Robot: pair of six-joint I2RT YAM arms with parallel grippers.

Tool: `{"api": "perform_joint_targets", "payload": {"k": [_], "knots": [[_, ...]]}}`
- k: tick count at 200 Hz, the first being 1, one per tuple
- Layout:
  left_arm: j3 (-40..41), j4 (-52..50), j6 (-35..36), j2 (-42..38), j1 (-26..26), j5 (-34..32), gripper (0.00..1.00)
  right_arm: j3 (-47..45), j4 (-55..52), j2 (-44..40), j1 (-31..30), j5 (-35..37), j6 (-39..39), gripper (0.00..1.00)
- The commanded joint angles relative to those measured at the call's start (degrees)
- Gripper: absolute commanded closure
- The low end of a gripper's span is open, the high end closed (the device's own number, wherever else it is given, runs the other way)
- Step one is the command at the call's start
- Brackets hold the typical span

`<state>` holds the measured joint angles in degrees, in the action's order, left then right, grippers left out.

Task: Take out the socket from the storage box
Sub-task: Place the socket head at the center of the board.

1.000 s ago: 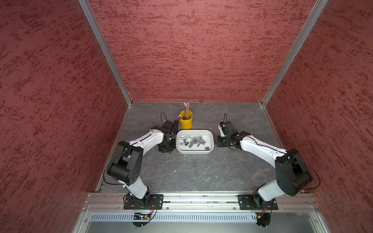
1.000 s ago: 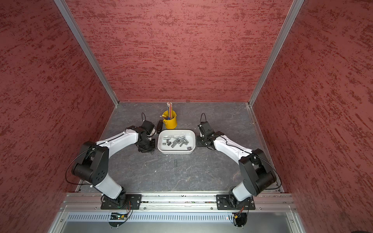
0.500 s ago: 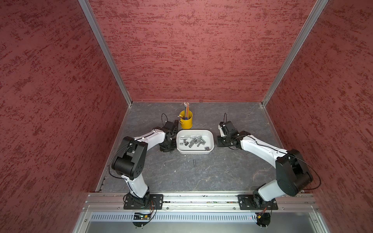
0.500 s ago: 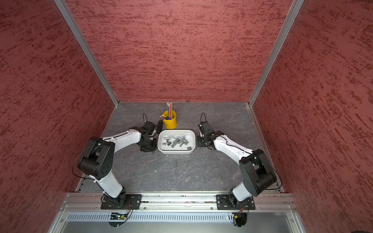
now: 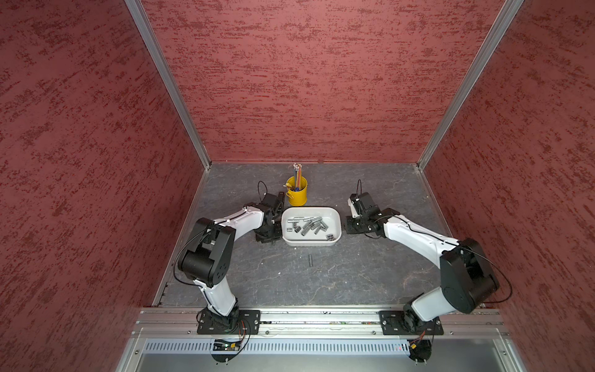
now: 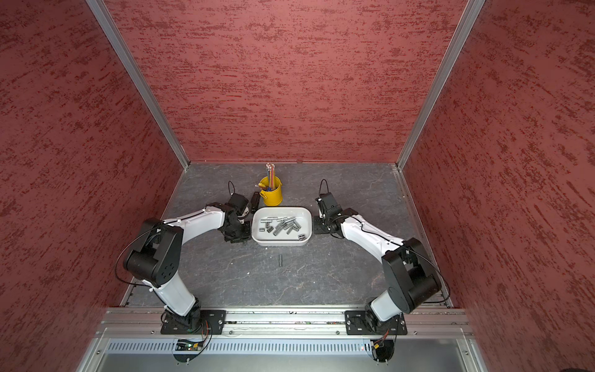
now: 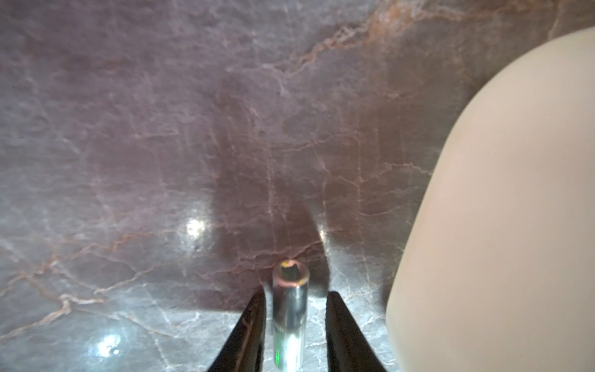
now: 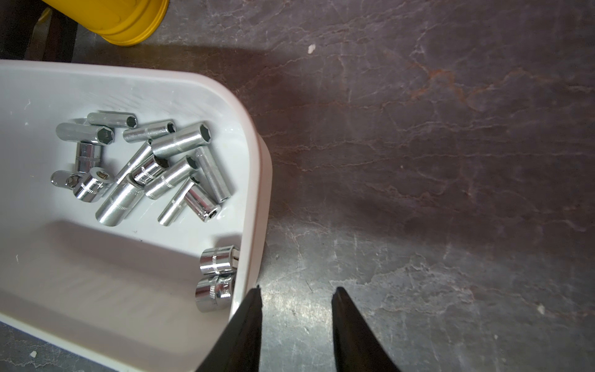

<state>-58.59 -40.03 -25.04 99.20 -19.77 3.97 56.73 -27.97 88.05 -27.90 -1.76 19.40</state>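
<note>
Nearest the arm bases, a loose socket (image 5: 310,260) lies alone on the grey marbled table (image 5: 354,273), in front of the storage box (image 5: 335,240) and apart from it.

Farther back, the white box sits in the middle of the table with an arm at each short end. The left hand (image 7: 297,292) is low beside the box's left near corner, and the box's outer wall fills one side of the left wrist view. A chrome socket (image 7: 290,309) stands between its black fingers (image 7: 251,325), outside the box, hex opening facing the camera. The jaws are narrowly parted around it, with a clear gap on one side. On the other side the blur makes it hard to say whether finger and socket touch.

The right hand (image 8: 297,288) hangs over bare table just beside the box's right near corner. Its jaws are narrowly apart with nothing between them.

Inside the box, a heap of chrome sockets (image 8: 154,167) lies toward the far side, several crossing one another. Two short ones (image 8: 215,277) sit touching each other against the right near corner.

Behind the box, near its far left corner, stands a yellow cup (image 5: 297,193) holding pencils (image 5: 297,172).
</note>
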Motion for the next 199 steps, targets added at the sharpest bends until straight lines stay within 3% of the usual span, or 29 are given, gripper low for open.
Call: {"api": "perform_joint_targets", "payload": {"k": [1,105,168,199], "knots": [[0.73,-0.44,0.25,-0.53,0.22,-1.28,0.64,1.89,-0.58,-0.39,0.23,-1.42,-0.37,0.61],[-1.96,-6.64,0.37,-9.97,0.25,-3.87,0.56,10.67,-6.58,0.62,-1.70,-8.87,-3.70,0.60],[-5.55,-15.34,1.86,-24.62,0.98,-5.44,0.56,24.12,-12.03,8.76,-6.13,-9.75,-10.59,0.62],[-3.60,-18.29,3.12,-32.04,2.12,-4.87,0.56,30.97,-15.16,14.83,-8.32,-9.31,-15.02,0.63]]}}
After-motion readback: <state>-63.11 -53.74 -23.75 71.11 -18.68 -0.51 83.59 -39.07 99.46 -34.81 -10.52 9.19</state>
